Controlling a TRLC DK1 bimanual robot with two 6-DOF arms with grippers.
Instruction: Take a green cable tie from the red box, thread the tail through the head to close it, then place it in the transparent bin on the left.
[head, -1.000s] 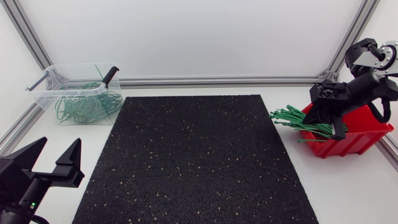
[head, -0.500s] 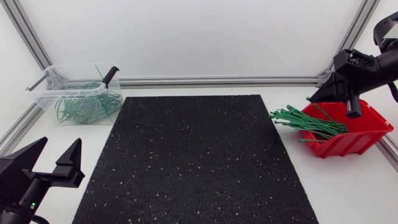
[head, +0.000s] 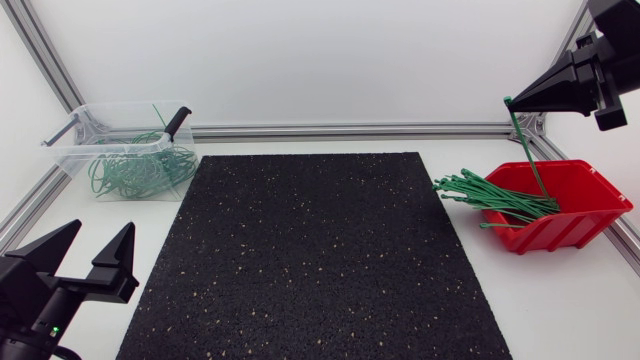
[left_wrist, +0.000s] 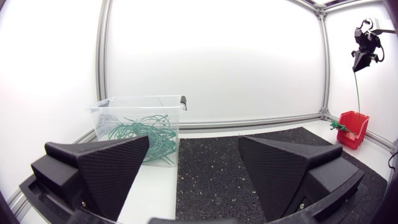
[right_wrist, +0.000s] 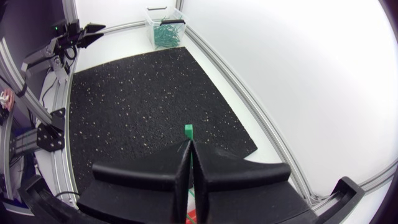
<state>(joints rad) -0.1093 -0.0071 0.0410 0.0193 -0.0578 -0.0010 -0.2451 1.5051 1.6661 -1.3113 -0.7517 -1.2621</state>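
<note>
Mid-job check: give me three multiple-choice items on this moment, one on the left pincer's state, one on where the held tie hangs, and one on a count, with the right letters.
1. The left pincer is:
A) open and empty
B) shut on a tie
C) shut on a box rim

2. The green cable tie held by the right pincer hangs:
A) beside the left pincer
B) down to the red box
C) above the left pincer

3. How many ties does the right pincer hold?
A) none
B) three
C) one

Answers:
1 A: its fingers stand wide apart with nothing between them.
2 B: the tie dangles from the raised right pincer, its lower end at the red box.
3 C: a single green strand shows between the closed fingers.
</note>
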